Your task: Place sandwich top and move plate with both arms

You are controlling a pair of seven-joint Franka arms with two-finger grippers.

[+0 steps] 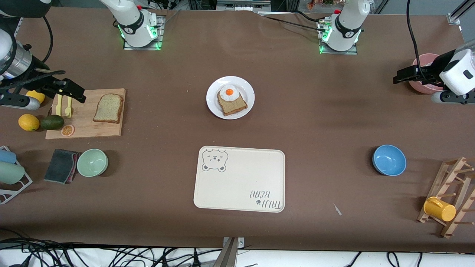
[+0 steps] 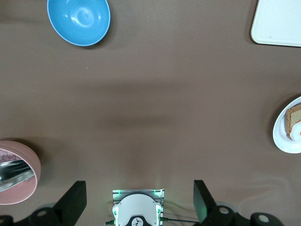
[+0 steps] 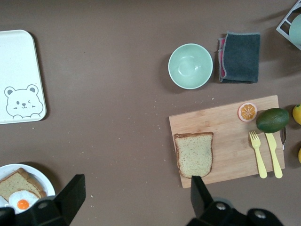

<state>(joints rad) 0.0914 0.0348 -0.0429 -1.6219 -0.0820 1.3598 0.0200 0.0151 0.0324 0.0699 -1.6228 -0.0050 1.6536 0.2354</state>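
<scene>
1. My right gripper [image 1: 76, 92] hangs over the right arm's end of the table, above the edge of the rectangular light wooden cutting board [image 1: 86, 126], its two black fingers [image 3: 70, 193] spread wide apart with nothing between them.
2. On that board lie a yellow plastic fork [image 1: 68, 107] and yellow plastic knife [image 1: 58, 105], an orange slice [image 1: 67, 130], and the sandwich top [image 1: 108, 108], a light tan speckled wholegrain bread slice with a thin brown crust, flat and untouched.
3. On the board's edge, toward the table's end, sits a dark green avocado [image 1: 52, 122], and just beside the board a yellow lemon [image 1: 28, 122].
4. Nearer the front camera than the board are a folded dark grey cloth [image 1: 61, 165] and a pale green round bowl [image 1: 92, 162], just beside each other.
5. The plain round white plate [image 1: 241, 85] sits mid-table, carrying a darker brown toast slice [image 1: 232, 105] with a fried egg [image 1: 229, 92] on it.
6. Nearer the front camera than the plate lies the cream rectangular tray with a bear drawing [image 1: 239, 180], well apart from it.
7. A round blue bowl [image 1: 389, 160] stands toward the left arm's end.
8. My left gripper [image 1: 402, 76] hovers beside a pink bowl [image 1: 423, 61], fingers [image 2: 203, 200] wide apart, holding nothing.
9. A wooden rack [image 1: 451, 196] holds a yellow mug [image 1: 439, 209].
</scene>
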